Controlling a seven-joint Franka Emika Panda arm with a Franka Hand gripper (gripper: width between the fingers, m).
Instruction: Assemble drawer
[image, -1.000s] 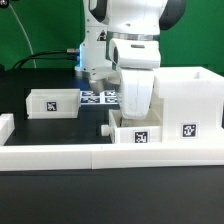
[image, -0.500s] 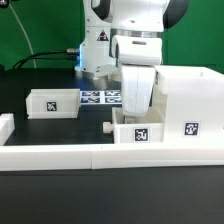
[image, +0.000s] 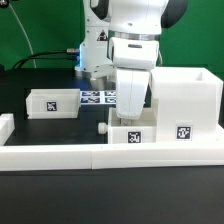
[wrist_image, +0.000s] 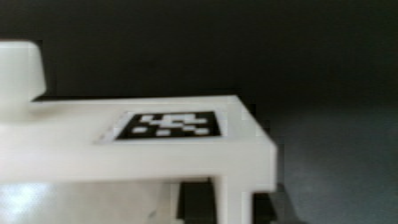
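Observation:
My gripper (image: 131, 117) reaches down from above and is shut on the wall of a small white open-top drawer box (image: 134, 137) with a square tag on its front. The box stands right beside the tall white housing (image: 186, 97) on the exterior view's right. In the wrist view my gripper (wrist_image: 240, 203) has a dark finger on each side of the box's plain side wall. A second small tagged box (image: 52, 102) lies apart at the exterior view's left. A small white knob (image: 103, 128) sticks out from the held box.
The marker board (image: 98, 97) lies behind the boxes near the robot base. A long low white border block (image: 90, 155) runs along the front, with another block (image: 5, 124) at the exterior view's left edge.
My gripper and the held box have shifted a little toward the exterior view's left. The housing appears nudged slightly the same way. The left box has not moved.

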